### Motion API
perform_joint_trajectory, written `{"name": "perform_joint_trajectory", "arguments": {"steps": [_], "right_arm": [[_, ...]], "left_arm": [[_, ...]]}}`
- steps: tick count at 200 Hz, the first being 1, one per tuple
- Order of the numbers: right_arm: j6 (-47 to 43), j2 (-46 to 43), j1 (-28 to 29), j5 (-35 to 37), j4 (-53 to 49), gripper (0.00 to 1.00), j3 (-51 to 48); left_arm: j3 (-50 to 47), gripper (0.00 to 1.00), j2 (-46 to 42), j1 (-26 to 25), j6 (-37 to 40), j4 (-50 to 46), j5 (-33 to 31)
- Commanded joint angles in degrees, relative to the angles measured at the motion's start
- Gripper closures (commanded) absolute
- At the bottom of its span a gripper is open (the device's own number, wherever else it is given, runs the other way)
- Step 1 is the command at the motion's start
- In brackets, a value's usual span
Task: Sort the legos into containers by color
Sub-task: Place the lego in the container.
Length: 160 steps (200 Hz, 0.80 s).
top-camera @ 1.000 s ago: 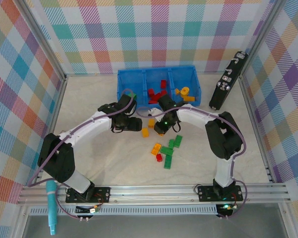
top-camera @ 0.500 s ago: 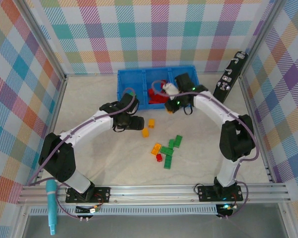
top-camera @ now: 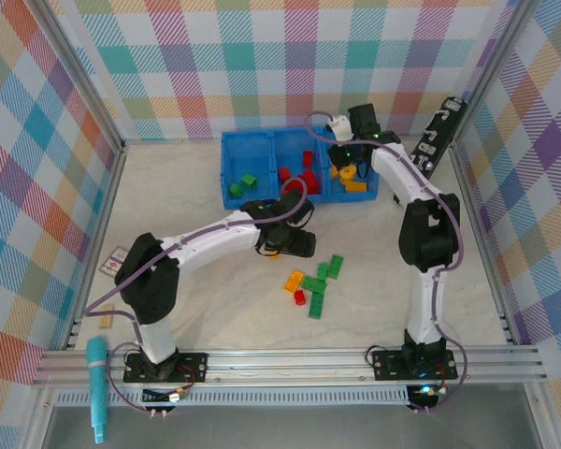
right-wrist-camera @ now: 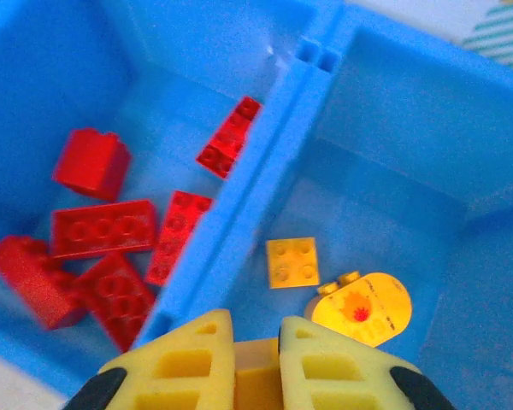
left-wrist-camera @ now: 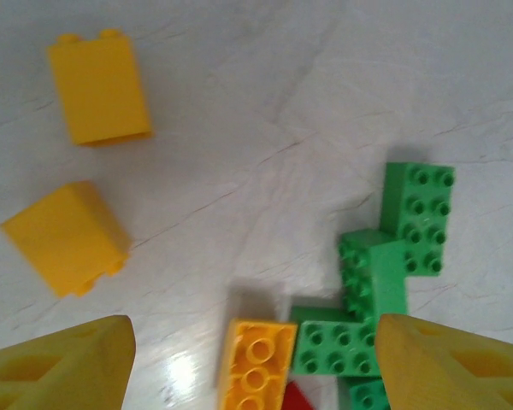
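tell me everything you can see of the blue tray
The blue tray is one plastic-looking rectangle at the far side of the table, walled into three compartments: green bricks left, red bricks middle, yellow-orange bricks right. The right gripper hangs over the right compartment, shut on an orange brick.

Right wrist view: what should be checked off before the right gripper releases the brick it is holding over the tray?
1. Grip: right gripper shut on the orange brick: ok.
2. Position: it hangs above the right compartment, and the top view agrees: ok.
3. Clearance from the divider close beside the brick: cannot tell.
4. Colour match: a yellow square brick and a round yellow piece lie there: ok.
5. Sorting so far: red bricks confined to the middle compartment: ok.
6. Other arm: left gripper open over the loose bricks, away from the compartments: ok.
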Motion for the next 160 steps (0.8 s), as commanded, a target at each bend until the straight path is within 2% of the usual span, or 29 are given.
{"name": "perform_joint_trajectory", "arguments": {"steps": [1,28,53,67,118,160], "right_arm": [[1.29,3.17,-2.0,1.36,1.01,0.84,3.91],[2.13,7.06,-3.12,0.72,1.75,0.83,5.88],[1.69,8.43,-3.14,-0.18,2.77,0.74,5.85],[1.55,8.36,-3.15,-0.61,3.18,0.68,5.53],[2.03,6.76,-3.21,-2.83,4.02,0.58,5.26],[2.21,4.9,-3.23,-3.55,3.96,0.54,4.9]], "left_arm": [[4.5,0.26,2.71,-2.33,-3.38,2.4,1.42],[6.25,0.26,6.45,-3.83,-5.69,3.86,2.46],[7.62,0.28,9.44,-4.62,-6.52,3.79,4.05],[8.63,0.29,10.75,-5.27,-6.62,2.86,4.15],[8.93,0.34,14.32,-7.05,-6.91,0.7,5.39],[8.4,0.42,15.37,-7.58,-6.8,-1.19,4.77]]}}
